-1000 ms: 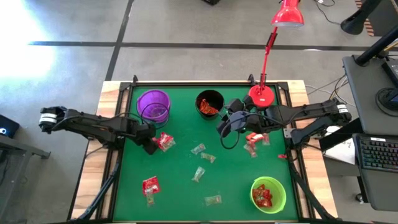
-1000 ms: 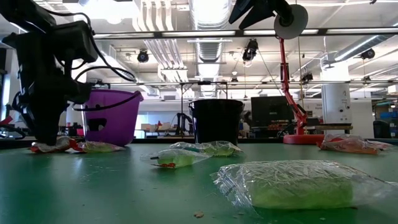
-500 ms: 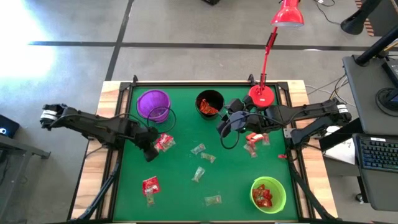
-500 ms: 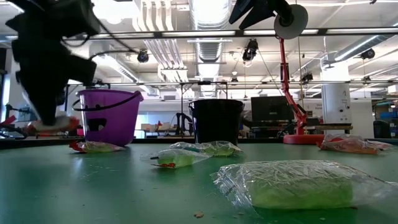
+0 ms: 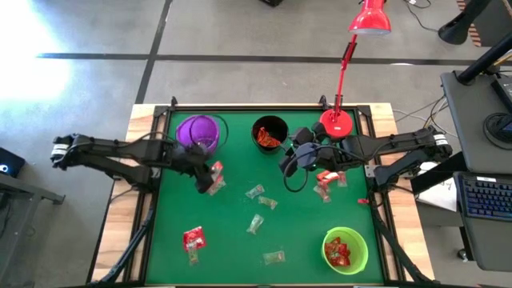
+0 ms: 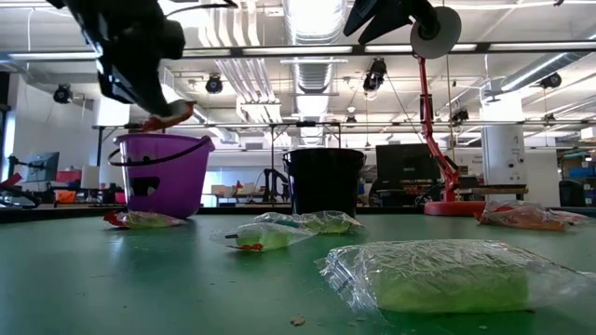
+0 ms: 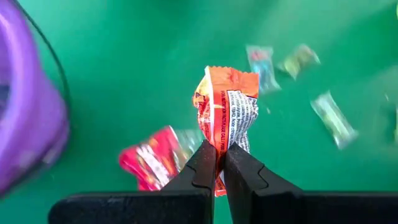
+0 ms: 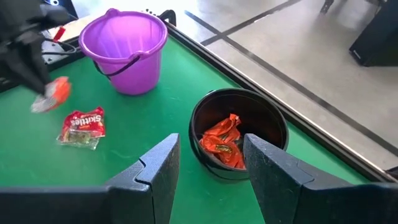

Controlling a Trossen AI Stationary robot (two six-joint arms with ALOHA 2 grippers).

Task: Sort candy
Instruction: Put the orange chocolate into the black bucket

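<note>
High view: the left end effector (image 5: 210, 178) is up in the air, just beside the purple cup (image 5: 197, 133), over the green surface (image 5: 232, 240).
Left end effector: its two fingers are pressed together on an orange and white candy (image 7: 226, 116). The low view shows that candy lifted above the purple cup's rim.
Under it: a red candy (image 7: 148, 165) lies flat on the surface, next to a pale one.
Right end effector (image 5: 290, 164): it hangs above the surface near the black cup (image 5: 270, 133), with its fingers spread apart and nothing between them.
Black cup: it has orange-red candy (image 8: 224, 144) inside.
Green cup (image 5: 346, 250): it sits at the near right corner with red candy in it.
Loose candy: pale sweets (image 5: 262, 200) lie in the middle of the surface, a red one (image 5: 193, 238) lies near the front left, and a few lie by the right arm.
Red lamp (image 5: 338, 122): it stands at the back edge.
</note>
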